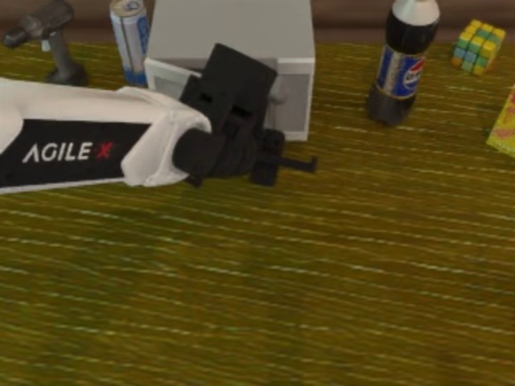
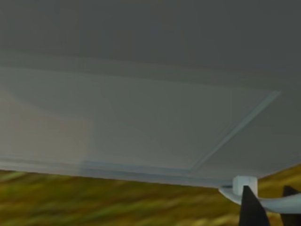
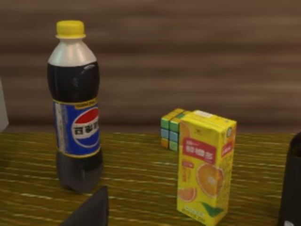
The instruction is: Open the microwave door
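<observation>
The light grey-white microwave (image 1: 233, 32) stands at the back middle of the table. My left arm reaches in from the left, and its wrist hides most of the microwave's front. The left gripper (image 1: 280, 159) sits low at the front, near the right end. In the left wrist view the microwave door (image 2: 141, 122) fills the picture. A pale curved handle (image 2: 270, 203) at its lower edge runs between the two dark fingertips (image 2: 249, 209), which stand close together on it. My right gripper (image 3: 195, 207) is outside the top view, open, with nothing between its fingers.
A power drill (image 1: 48, 40) and a drink can (image 1: 129, 36) stand left of the microwave. On its right are a cola bottle (image 1: 402, 60), a colour cube (image 1: 479, 44) and a yellow juice box (image 1: 503, 121). Bare table lies in front.
</observation>
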`<state>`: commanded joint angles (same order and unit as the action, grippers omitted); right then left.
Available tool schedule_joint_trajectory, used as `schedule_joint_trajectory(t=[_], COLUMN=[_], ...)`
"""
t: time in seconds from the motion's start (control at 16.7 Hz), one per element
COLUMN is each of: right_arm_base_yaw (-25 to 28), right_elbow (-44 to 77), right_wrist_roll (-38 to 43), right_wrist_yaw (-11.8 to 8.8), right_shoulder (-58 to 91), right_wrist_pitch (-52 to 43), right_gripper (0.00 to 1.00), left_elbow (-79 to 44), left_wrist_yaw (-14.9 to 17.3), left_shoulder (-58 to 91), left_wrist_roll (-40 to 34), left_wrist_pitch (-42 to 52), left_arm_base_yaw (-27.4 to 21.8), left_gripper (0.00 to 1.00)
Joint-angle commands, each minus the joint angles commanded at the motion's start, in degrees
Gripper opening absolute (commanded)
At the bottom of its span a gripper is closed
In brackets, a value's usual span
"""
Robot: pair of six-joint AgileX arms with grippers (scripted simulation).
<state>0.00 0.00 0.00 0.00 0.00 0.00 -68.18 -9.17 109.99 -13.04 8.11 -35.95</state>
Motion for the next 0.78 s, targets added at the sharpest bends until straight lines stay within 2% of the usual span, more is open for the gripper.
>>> schedule_joint_trajectory(t=[0.78], right_arm_base_yaw=[0.00], right_elbow=[0.00], right_wrist_roll=[0.00], right_wrist_yaw=[0.00], right_shoulder=[0.00], right_wrist_pitch=[0.00], right_gripper=[1.00], left_elbow=[1.99], left_wrist_yaw=[1.90], left_shoulder=[-1.38], left_wrist_roll=[2.29], left_wrist_pitch=[-0.92], left_arm_base_yaw=[0.66], left_gripper=[0.00])
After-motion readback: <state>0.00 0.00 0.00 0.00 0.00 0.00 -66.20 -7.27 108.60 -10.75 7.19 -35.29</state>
